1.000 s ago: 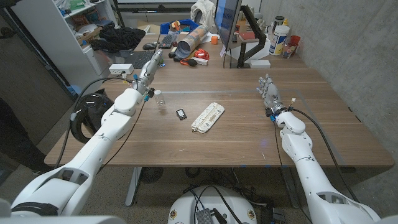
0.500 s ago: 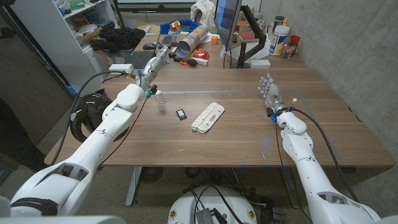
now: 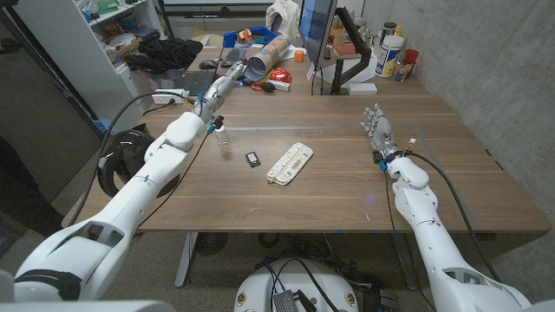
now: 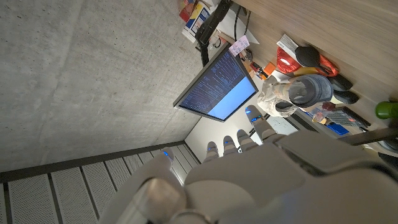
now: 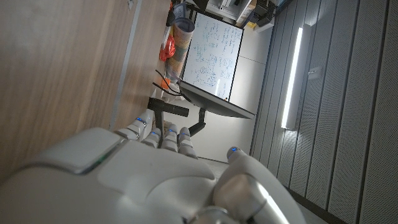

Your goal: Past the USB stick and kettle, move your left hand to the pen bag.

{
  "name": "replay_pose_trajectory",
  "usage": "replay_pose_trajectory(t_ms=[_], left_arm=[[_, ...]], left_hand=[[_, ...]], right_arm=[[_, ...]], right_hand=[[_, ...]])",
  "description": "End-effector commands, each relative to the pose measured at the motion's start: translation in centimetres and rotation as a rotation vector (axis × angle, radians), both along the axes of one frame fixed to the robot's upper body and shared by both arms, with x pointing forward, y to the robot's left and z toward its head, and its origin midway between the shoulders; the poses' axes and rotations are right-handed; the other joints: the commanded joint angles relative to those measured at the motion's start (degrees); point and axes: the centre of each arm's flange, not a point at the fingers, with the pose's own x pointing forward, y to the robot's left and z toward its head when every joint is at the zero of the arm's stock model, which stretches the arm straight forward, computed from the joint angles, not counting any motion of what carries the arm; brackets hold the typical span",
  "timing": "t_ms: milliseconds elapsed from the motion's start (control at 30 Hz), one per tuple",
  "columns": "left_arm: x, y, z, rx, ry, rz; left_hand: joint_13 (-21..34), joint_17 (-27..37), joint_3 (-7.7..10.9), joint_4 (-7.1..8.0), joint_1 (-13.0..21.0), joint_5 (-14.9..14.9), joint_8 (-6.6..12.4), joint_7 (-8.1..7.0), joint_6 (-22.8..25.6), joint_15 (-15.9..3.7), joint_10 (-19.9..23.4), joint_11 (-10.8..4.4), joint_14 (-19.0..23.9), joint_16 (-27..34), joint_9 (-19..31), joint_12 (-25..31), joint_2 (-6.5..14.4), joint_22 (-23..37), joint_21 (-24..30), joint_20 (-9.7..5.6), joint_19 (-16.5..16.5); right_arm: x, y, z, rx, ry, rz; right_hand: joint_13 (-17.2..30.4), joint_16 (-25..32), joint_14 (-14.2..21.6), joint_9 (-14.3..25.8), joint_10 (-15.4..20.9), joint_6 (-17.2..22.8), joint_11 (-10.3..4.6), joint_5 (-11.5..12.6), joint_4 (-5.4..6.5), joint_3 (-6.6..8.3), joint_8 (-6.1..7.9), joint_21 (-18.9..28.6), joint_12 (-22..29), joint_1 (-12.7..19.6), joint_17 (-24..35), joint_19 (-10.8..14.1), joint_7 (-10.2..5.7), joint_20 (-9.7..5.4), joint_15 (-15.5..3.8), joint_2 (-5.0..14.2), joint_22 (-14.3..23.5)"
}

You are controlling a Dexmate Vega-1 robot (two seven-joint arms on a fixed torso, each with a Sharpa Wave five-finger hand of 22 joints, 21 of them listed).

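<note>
left hand, fingers extended and holding nothing, reaches over the far-left part of the desk, well apart from the pen bag; the approach looks barely begun. one pen bag lies mid-desk, one small dark usb stick just beside it. right hand stands open, empty.

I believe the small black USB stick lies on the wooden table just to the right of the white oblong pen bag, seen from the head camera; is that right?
Not quite: the small black USB stick lies just left of the white oblong pen bag on the wooden table, as the head view shows.
</note>
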Motion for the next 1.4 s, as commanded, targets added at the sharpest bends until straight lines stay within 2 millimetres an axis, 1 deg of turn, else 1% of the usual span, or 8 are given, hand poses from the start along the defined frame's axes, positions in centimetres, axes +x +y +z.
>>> replay_pose_trajectory(t_ms=[33,433,900,967,1133,1400], left_arm=[[-0.3,-1.0,0.7,0.062,-0.015,-0.007],[-0.5,-1.8,1.5,0.107,-0.026,-0.027],[-1.0,-2.6,2.0,0.151,-0.037,-0.042],[-1.0,-2.8,2.1,0.154,-0.039,-0.045],[-1.2,-3.1,2.1,0.174,-0.053,-0.039],[-1.5,-3.6,2.0,0.185,-0.057,-0.047]], left_hand=[[0.27,0.1,0.27,-0.02,0.53,0.25,0.2,-0.18,-3.59,-0.4,-7.59,-0.5,-10.07,-0.08,0.12,0.15,3.78,0.16,-0.42,0.05,-13.17],[0.27,0.09,0.32,-0.09,0.7,0.27,0.15,-0.32,-3.49,-0.43,-7.61,-0.51,-10.11,-0.15,0.11,0.11,3.65,0.16,-0.66,0.0,-13.17],[0.27,0.08,0.41,-0.1,0.84,0.3,0.08,-0.37,-3.45,-0.41,-7.51,-0.53,-9.96,-0.15,0.11,0.12,3.65,0.17,-0.91,0.34,-13.17],[0.27,0.08,0.43,-0.1,0.86,0.31,0.06,-0.31,-3.47,-0.41,-7.57,-0.5,-9.98,-0.17,0.11,0.09,3.66,0.17,-0.95,0.34,-13.2],[0.27,0.08,0.45,-0.09,0.89,0.31,0.06,-0.4,-3.44,-0.38,-7.51,-0.52,-9.96,-0.18,0.11,0.11,3.65,0.18,-1.04,0.37,-13.18],[0.26,0.08,0.47,-0.08,0.93,0.32,0.05,-0.36,-3.36,-0.42,-7.46,-0.62,-9.96,-0.21,0.12,0.11,3.61,0.19,-1.23,0.49,-13.32]], right_arm=[[0.1,0.0,-0.3,0.005,-0.001,0.0],[0.3,0.2,-0.4,0.012,-0.003,-0.003],[0.7,0.4,-0.8,0.023,-0.005,0.001],[0.7,0.4,-0.8,0.022,-0.004,0.0],[0.7,0.3,-0.8,0.021,-0.002,0.0],[0.5,0.0,-0.8,0.02,-0.006,-0.003]], right_hand=[[0.09,0.11,-0.38,0.2,-0.04,-0.02,-0.27,0.41,0.16,-0.24,0.2,-0.07,0.12,-0.06,0.19,0.1,-0.36,-2.37,-1.44,4.4,0.34],[0.09,0.08,-0.44,0.2,-0.02,0.04,-0.19,0.42,0.16,-0.31,0.22,-0.22,0.12,-0.06,0.19,0.18,-0.36,-2.33,-1.5,4.42,0.35],[0.09,0.08,-0.41,0.2,0.06,0.07,-0.05,0.44,0.14,-0.36,0.22,-0.38,0.14,-0.02,0.18,0.23,-0.34,-2.28,-1.43,4.43,0.35],[0.09,0.08,-0.41,0.2,0.08,0.07,-0.28,0.44,0.14,-0.37,0.22,-0.4,0.14,-0.03,0.18,0.26,-0.37,-2.29,-1.46,4.43,0.35],[0.09,0.09,-0.39,0.2,0.06,0.11,-0.32,0.44,0.14,-0.39,0.23,-0.46,0.13,-0.02,0.18,0.28,-0.36,-2.32,-1.47,4.43,0.35],[0.09,0.08,-0.39,0.2,0.17,0.13,-0.16,0.45,0.14,-0.44,0.24,-0.59,0.16,-0.02,0.18,0.27,-0.31,-2.26,-1.32,4.44,0.36]])
